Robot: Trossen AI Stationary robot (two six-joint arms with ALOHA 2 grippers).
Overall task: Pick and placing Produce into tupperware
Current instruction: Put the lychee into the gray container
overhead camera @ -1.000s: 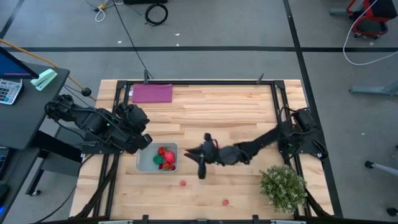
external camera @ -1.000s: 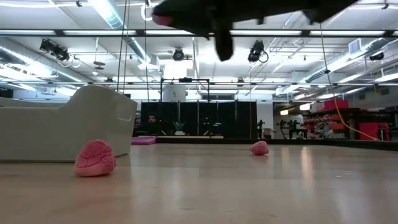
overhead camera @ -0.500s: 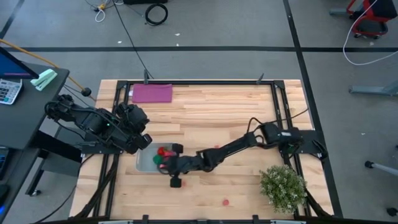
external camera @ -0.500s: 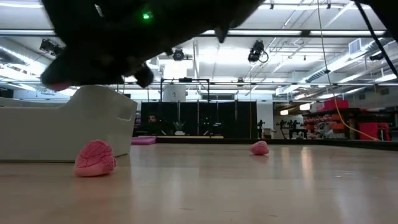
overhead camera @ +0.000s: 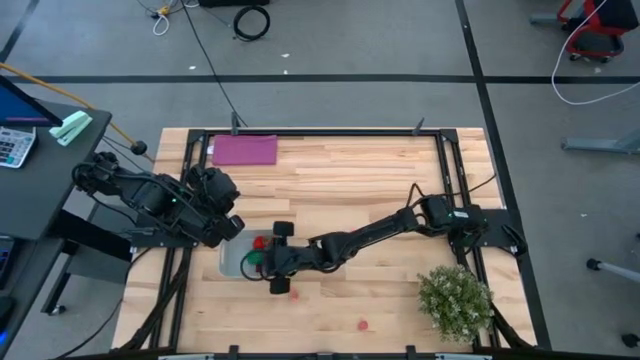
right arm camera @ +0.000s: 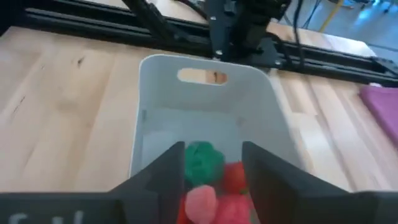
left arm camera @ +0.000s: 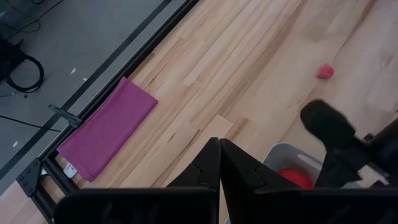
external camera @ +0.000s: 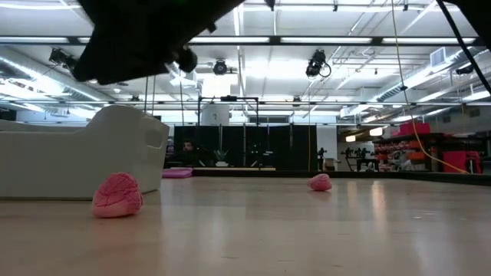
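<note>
- The tabletop [overhead camera: 350,180] is pale wood planks in a black frame, standing on a grey floor crossed by dark tape lines.
- The container [overhead camera: 232,260] sits near the tabletop's front-left part; the right wrist view shows it white, with a slot handle in its far wall.
- A purple mat [overhead camera: 245,150] lies well behind the container, at the tabletop's back edge.
- A bushy green plant [overhead camera: 455,300] stands far to the container's right, at the front corner.
- Inside the container lie a green piece [right arm camera: 203,160] and red pieces [right arm camera: 231,177].
- A pink piece [external camera: 117,195] rests on the tabletop just in front of the container; another small piece [overhead camera: 362,324] lies well to the container's right and forward.
- In the low view the room behind has ceiling lights and dark equipment.
- The right gripper [right arm camera: 211,180] reaches low from the right side, stretched across to hover over the container, fingers spread narrowly with nothing between them.
- The left gripper [left arm camera: 219,163] waits beside the container's left end, fingers closed together, empty.
</note>
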